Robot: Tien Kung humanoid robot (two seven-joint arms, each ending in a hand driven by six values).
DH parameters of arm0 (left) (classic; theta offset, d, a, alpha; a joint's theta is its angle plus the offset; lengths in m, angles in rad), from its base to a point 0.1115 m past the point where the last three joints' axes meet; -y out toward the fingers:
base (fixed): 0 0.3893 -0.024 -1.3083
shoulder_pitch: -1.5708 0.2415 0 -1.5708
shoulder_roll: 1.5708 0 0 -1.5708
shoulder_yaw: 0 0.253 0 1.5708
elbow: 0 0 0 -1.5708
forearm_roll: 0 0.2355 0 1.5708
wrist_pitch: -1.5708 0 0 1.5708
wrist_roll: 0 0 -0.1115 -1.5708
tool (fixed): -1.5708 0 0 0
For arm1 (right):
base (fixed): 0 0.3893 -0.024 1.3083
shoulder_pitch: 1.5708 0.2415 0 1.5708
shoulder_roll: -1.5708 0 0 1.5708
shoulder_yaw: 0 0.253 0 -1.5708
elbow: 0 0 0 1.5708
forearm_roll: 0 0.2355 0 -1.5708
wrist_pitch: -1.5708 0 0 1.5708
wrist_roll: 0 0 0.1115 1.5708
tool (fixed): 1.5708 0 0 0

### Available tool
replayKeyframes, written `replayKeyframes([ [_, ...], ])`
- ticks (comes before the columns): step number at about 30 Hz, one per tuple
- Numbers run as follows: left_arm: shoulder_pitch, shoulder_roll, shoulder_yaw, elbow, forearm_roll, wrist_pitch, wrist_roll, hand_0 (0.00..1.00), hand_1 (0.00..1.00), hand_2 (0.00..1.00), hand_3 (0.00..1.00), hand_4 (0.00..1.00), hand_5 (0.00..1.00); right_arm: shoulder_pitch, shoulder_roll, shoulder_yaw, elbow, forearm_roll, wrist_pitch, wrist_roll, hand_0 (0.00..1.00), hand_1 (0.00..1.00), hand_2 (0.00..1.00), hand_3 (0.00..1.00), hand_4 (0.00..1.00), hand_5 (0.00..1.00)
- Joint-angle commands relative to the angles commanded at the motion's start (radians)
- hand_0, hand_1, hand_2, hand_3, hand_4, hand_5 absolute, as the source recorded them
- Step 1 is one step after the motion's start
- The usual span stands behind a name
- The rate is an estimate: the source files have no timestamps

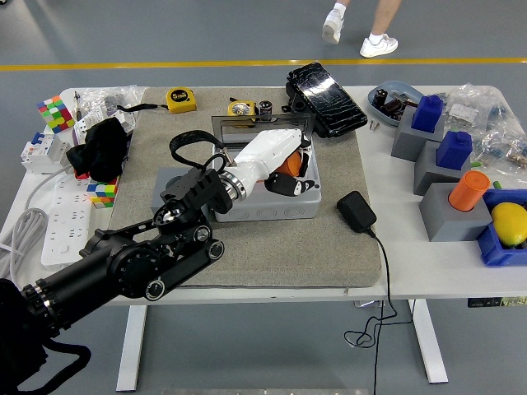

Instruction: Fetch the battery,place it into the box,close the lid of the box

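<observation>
Left hand [290,173] gripping orange cylindrical battery [289,164], over grey plastic box [263,202], lid [259,125] up.

Box [272,200]: matt grey plastic, clear glossy lid [262,124]. Mat [329,247]: rough felt-like cloth. Forearm shell [265,153]: smooth glossy white plastic.

A yellow tape measure [182,99] lies far left on the grey mat [329,247]. A black adapter [356,211] sits right of centre. Far right, grey blocks hold blue blocks [427,113] and an orange cylinder [469,190], beside a lemon [509,223].
</observation>
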Motion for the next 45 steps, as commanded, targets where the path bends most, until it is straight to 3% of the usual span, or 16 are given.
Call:
replayKeyframes([
  [3, -0.021, 0.000, 0.009, 0.041, 0.006, 0.002, 0.007, 0.100, 0.105, 0.200, 0.251, 0.871, 0.002, 0.001, 0.000, -0.003, 0.000, 0.001, 0.000, 0.000, 0.570, 0.596, 0.574, 0.549, 0.934, 0.480],
  [4, -0.026, 0.000, 0.011, 0.051, 0.007, 0.004, 0.007, 0.120, 0.125, 0.222, 0.306, 0.933, 0.002, 0.001, 0.000, -0.003, 0.000, 0.002, 0.000, 0.000, 0.570, 0.595, 0.575, 0.549, 0.934, 0.480],
  [9, -0.047, 0.000, 0.014, 0.097, -0.009, 0.012, -0.004, 0.120, 0.125, 0.222, 0.306, 0.933, 0.002, 0.001, 0.000, -0.012, 0.000, 0.003, 0.000, -0.001, 0.570, 0.595, 0.575, 0.549, 0.934, 0.480],
  [10, -0.048, 0.000, 0.014, 0.100, -0.015, 0.014, -0.009, 0.204, 0.319, 0.387, 0.464, 0.981, 0.002, 0.002, 0.000, -0.012, 0.001, 0.003, 0.000, -0.001, 0.570, 0.596, 0.574, 0.549, 0.933, 0.480],
  [15, -0.047, 0.000, 0.016, 0.101, -0.023, 0.029, -0.046, 0.204, 0.319, 0.387, 0.464, 0.981, 0.002, 0.003, -0.001, -0.020, 0.001, 0.003, 0.000, -0.001, 0.570, 0.596, 0.574, 0.549, 0.933, 0.480],
  [16, -0.046, 0.000, 0.017, 0.101, -0.022, 0.031, -0.053, 0.553, 0.640, 0.663, 0.737, 0.998, 0.043, 0.003, -0.002, -0.021, 0.001, 0.003, 0.000, -0.001, 0.569, 0.595, 0.574, 0.549, 0.932, 0.479],
  [21, -0.044, 0.000, 0.020, 0.096, -0.025, 0.036, -0.072, 0.553, 0.640, 0.663, 0.737, 0.998, 0.043, 0.003, -0.003, -0.026, 0.001, 0.003, 0.000, -0.001, 0.569, 0.595, 0.574, 0.549, 0.932, 0.479],
  [22, -0.043, 0.000, 0.021, 0.095, -0.024, 0.036, -0.073, 0.602, 0.661, 0.684, 0.748, 0.998, 0.074, 0.004, -0.003, -0.026, 0.001, 0.003, 0.000, -0.001, 0.569, 0.596, 0.574, 0.549, 0.932, 0.479],
  [31, -0.027, 0.000, 0.019, 0.067, -0.040, 0.044, -0.091, 0.554, 0.648, 0.681, 0.750, 0.998, 0.102, 0.005, -0.003, -0.022, 0.002, -0.001, 0.000, 0.000, 0.570, 0.596, 0.574, 0.549, 0.931, 0.479],
  [34, -0.013, 0.000, 0.009, 0.038, -0.055, 0.067, -0.132, 0.554, 0.648, 0.681, 0.750, 0.998, 0.102, 0.004, -0.003, -0.024, 0.002, 0.000, 0.001, -0.001, 0.570, 0.596, 0.574, 0.549, 0.931, 0.479],
  [35, -0.008, 0.000, 0.002, 0.028, -0.064, 0.076, -0.151, 0.379, 0.531, 0.525, 0.666, 0.998, 0.129, 0.003, -0.003, -0.024, 0.002, 0.000, 0.000, -0.001, 0.570, 0.597, 0.573, 0.549, 0.932, 0.479],
  [40, 0.012, 0.000, -0.044, -0.018, -0.118, 0.128, -0.262, 0.379, 0.531, 0.525, 0.666, 0.998, 0.129, 0.001, -0.002, -0.025, 0.002, 0.000, 0.001, 0.000, 0.570, 0.597, 0.573, 0.549, 0.932, 0.479],
  [41, 0.013, 0.000, -0.057, -0.024, -0.125, 0.138, -0.278, 0.359, 0.472, 0.468, 0.557, 0.998, 0.206, 0.001, -0.002, -0.026, 0.003, 0.000, 0.001, 0.000, 0.570, 0.596, 0.573, 0.548, 0.931, 0.479],
  [45, 0.007, 0.000, -0.105, -0.018, -0.122, 0.152, -0.285, 0.359, 0.472, 0.468, 0.557, 0.998, 0.206, 0.002, -0.003, -0.027, 0.003, 0.000, 0.001, 0.000, 0.570, 0.596, 0.573, 0.548, 0.931, 0.479],
])
